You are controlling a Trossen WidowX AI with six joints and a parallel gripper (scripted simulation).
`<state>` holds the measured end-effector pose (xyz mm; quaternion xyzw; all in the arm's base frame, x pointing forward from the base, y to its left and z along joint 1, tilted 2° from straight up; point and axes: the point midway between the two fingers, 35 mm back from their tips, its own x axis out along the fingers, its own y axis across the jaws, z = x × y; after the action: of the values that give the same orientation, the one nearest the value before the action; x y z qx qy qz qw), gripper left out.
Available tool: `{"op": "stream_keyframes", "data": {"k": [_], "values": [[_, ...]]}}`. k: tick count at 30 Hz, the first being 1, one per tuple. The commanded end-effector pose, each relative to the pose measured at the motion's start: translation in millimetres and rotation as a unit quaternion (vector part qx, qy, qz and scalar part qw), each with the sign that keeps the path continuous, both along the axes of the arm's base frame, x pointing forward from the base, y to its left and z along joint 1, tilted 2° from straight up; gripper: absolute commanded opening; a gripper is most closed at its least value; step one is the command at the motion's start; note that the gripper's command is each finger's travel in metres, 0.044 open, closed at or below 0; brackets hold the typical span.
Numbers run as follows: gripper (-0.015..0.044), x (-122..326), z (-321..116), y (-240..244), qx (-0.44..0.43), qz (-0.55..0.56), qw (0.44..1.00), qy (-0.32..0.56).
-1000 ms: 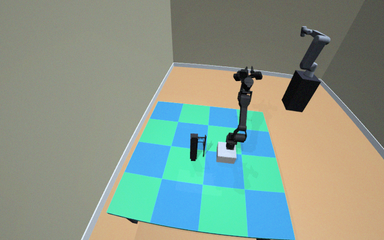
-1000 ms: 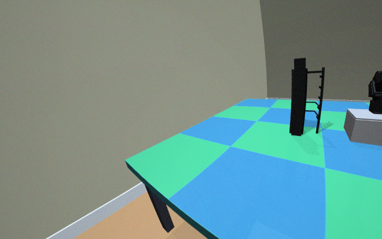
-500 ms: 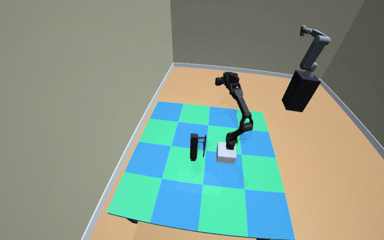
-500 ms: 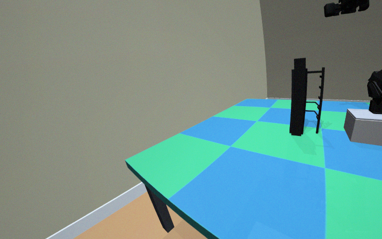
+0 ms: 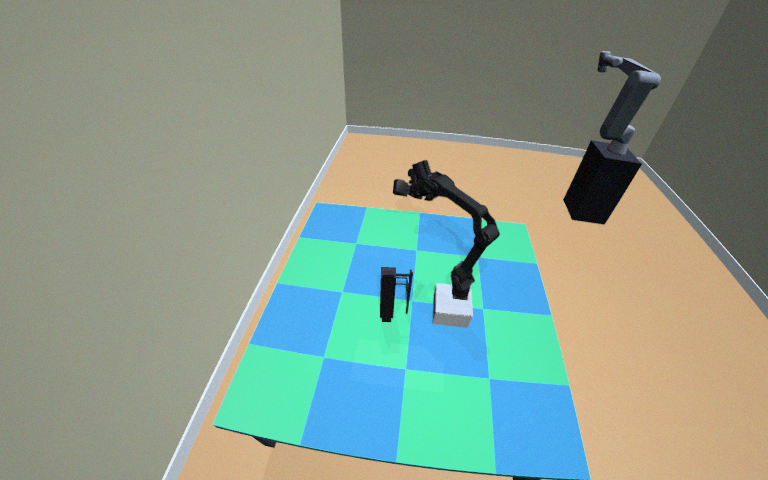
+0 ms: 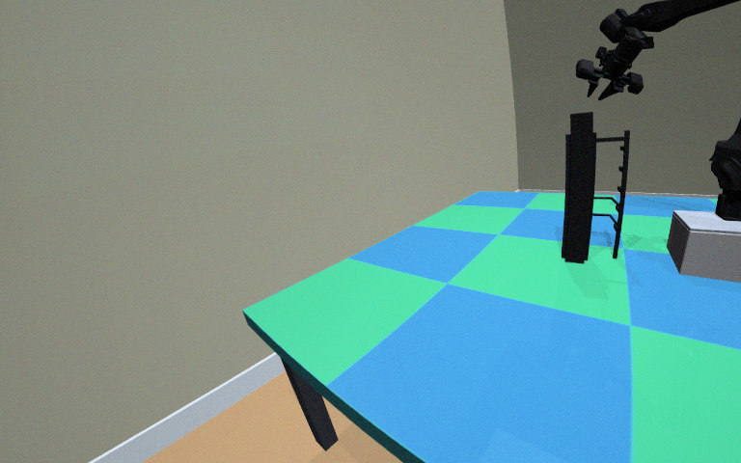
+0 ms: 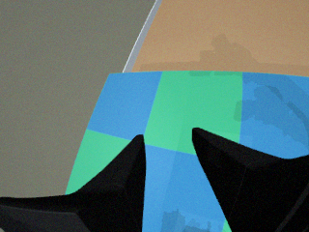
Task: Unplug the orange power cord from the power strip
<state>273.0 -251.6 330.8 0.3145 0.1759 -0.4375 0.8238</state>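
Black fingers of the gripper (image 5: 400,187) (image 6: 593,98) (image 7: 169,132) stand partly open with nothing between them, raised above the table (image 5: 362,407) (image 6: 491,349) (image 7: 203,103); the orange power cord and the power strip show in none of the three views, so where they are I cannot tell. With no target in sight, the likeliest failure is a descent aimed at the wrong thing; the tall black upright object (image 5: 387,297) (image 6: 579,191) has a thin side frame (image 5: 409,291) (image 6: 623,185) that lowered fingers could snag, tipping the whole piece. Nearer the arm's foot, the pale block (image 5: 453,312) (image 6: 710,251) could be struck if the elbow folds too low; half-spread fingers might also bump a plug rather than straddle it.
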Motion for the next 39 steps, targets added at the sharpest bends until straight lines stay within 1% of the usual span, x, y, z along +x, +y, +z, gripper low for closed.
{"op": "stream_keyframes", "data": {"k": [1, 8, 12, 16, 18, 29, 39], "values": [[0.0160, 36.6, -51.7, 42.8, 0.113, 0.020, 0.993, 0.028], [0.0160, 64.2, -122.8, 118.3, 0.252, 0.014, 0.961, 0.111], [0.0160, 64.3, -161.9, 165.6, 0.312, -0.011, 0.932, 0.182], [0.0160, 53.8, -194.8, 210.9, 0.348, -0.048, 0.900, 0.258], [0.0160, 51.4, -199.2, 217.3, 0.351, -0.054, 0.895, 0.269], [0.0160, 52.5, -199.1, 216.2, 0.351, -0.054, 0.895, 0.269], [0.0160, 50.5, -199.7, 231.8, 0.352, -0.054, 0.895, 0.269]]}}
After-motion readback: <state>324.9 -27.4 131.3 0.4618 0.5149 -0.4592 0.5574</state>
